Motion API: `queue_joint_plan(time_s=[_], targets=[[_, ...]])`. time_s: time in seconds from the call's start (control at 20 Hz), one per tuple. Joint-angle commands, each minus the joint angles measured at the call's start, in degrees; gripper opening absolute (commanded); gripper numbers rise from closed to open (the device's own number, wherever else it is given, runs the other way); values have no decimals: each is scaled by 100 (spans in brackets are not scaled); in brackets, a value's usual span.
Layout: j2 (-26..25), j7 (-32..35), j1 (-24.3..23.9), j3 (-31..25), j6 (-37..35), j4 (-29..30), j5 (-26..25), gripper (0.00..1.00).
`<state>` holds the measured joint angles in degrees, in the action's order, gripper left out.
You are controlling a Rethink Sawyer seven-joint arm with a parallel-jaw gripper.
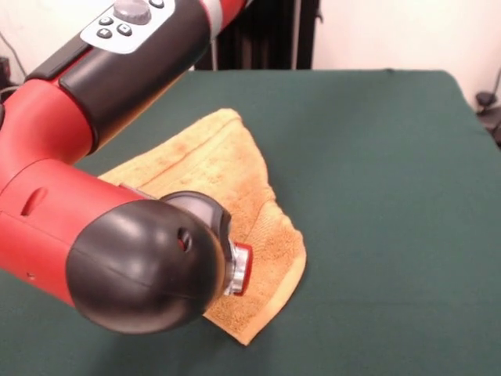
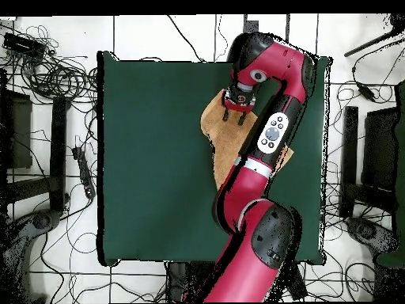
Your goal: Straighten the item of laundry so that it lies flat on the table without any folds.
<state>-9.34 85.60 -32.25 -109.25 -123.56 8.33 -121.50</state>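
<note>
While the arm (image 1: 117, 196) fills the left half of the front view, its rounded black wrist joint (image 1: 145, 262) sits lowest and nearest, covering the lower left part of the towel (image 1: 235, 180). A silver and red collar (image 1: 239, 269) sticks out of that joint on its right side, just above the cloth. From this side the gripper itself is hidden behind the joint.

Behind the joint the towel spreads on the table (image 1: 376, 196), left of the frame's centre. It does not lie flat: a ridge runs down its right side, one flap is doubled over near the lower right corner, and the whole shape looks closer to a triangle than a square (a woven band shows along the upper edge). Its lowest corner points toward the bottom of the frame.

Farther up, the red arm rises to the upper left, with a grey button panel (image 1: 125, 22) at the top edge.

Seen from overhead, the towel (image 2: 221, 131) lies in the upper right part of the table (image 2: 150, 158), partly under the arm. The gripper (image 2: 234, 117) hangs over the towel's upper edge, its two dark fingers (image 2: 226, 115) standing apart with a gap between them; whether they touch the cloth cannot be told.
</note>
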Motion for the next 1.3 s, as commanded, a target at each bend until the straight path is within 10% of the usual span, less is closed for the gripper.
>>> queue_joint_plan(time_s=[0.05, 0.65, 1.3], targets=[[-460, -2208, -134, -1598, 1133, -210, -1588, 100], [-965, -1073, -193, -3512, 1682, -403, -3143, 100], [-1130, -419, -261, -4045, 2366, -559, -2963, 100]])
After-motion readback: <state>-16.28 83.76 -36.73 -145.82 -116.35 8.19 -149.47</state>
